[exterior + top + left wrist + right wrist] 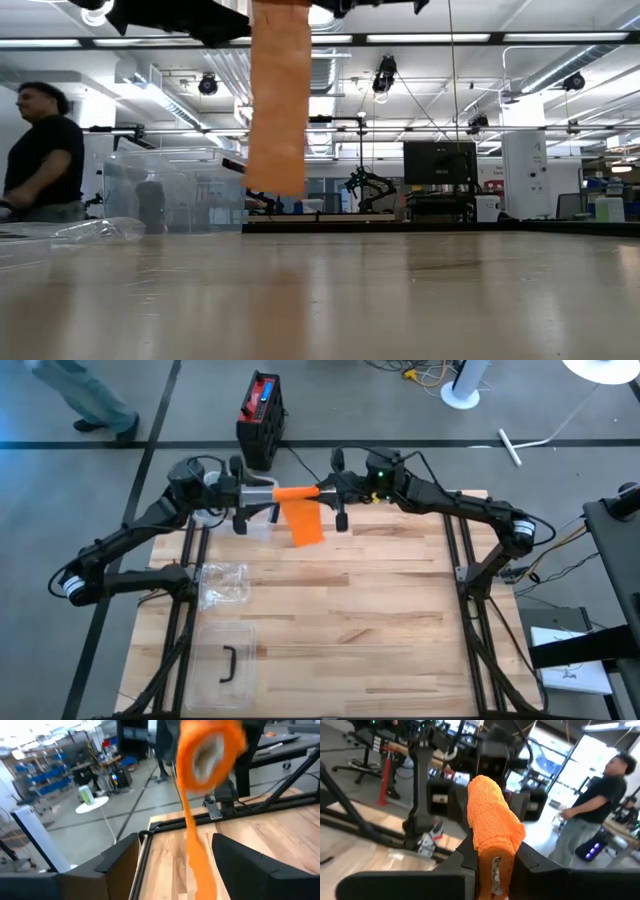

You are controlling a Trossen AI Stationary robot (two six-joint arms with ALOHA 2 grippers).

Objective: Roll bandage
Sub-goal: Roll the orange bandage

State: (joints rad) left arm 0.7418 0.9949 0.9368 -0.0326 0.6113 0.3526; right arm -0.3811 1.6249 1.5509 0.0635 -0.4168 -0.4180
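Grey floor [420, 425] with dark seams, light wood plank table [350, 620], white lamp base [462, 398], ceiling strip lights [420, 38], monitor [440, 160] on far bench, blue storage bins [47, 772], person [40, 150] standing by.

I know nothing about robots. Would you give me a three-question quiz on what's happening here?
1. True or false: the orange bandage lies flat on the table.
2. Which gripper clamps the rolled end: left or right?
3. What clear items sit on the table's left side?

Key:
1. False; it is held up, its loose tail hanging clear of the wood.
2. Right, jaws shut on the roll; the left's jaws stand open.
3. A crumpled plastic bag and a clear lidded box.
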